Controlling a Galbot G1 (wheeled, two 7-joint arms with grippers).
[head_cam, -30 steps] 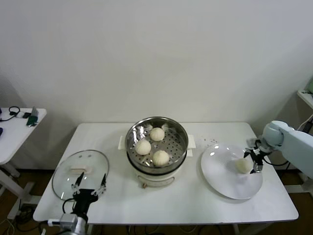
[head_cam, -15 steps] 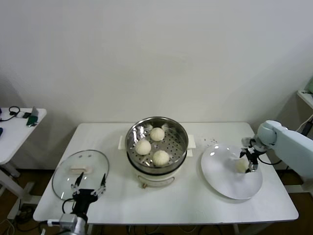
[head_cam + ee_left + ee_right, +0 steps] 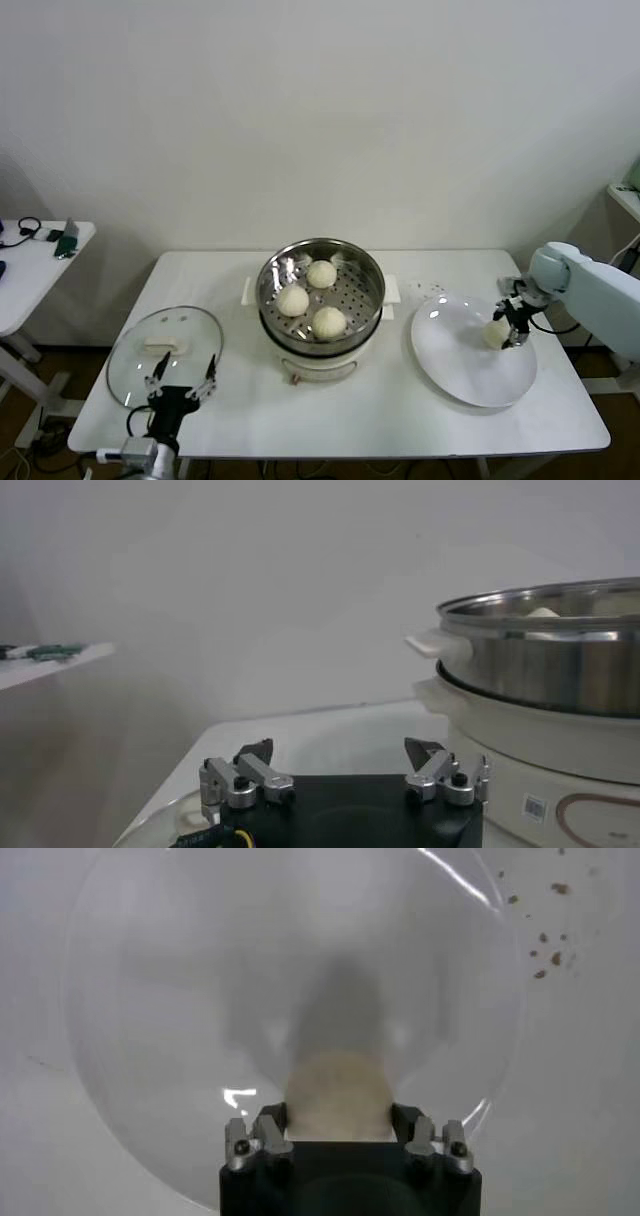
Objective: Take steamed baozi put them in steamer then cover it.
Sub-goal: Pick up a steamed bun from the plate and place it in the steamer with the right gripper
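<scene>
The steamer (image 3: 366, 296) stands mid-table on its white pot base, and three steamed baozi (image 3: 321, 273) lie in it. Another steamed baozi (image 3: 494, 333) rests on the white plate (image 3: 470, 372) at the right. My right gripper (image 3: 508, 329) is down at the plate, shut on that bun. In the right wrist view the baozi (image 3: 338, 1091) fills the gap between the fingers of the right gripper (image 3: 338, 1118). My left gripper (image 3: 184, 385) hangs open and empty at the table's front left, over the glass lid (image 3: 138, 372). The left wrist view has the left gripper (image 3: 340, 752) beside the steamer (image 3: 550, 660).
Dark crumbs (image 3: 432, 290) are scattered on the table between steamer and plate. A small side table (image 3: 40, 262) with cables stands off to the left. The plate lies close to the table's right edge.
My right gripper has shifted in over the plate and closed on the baozi there. The left arm has not moved.
</scene>
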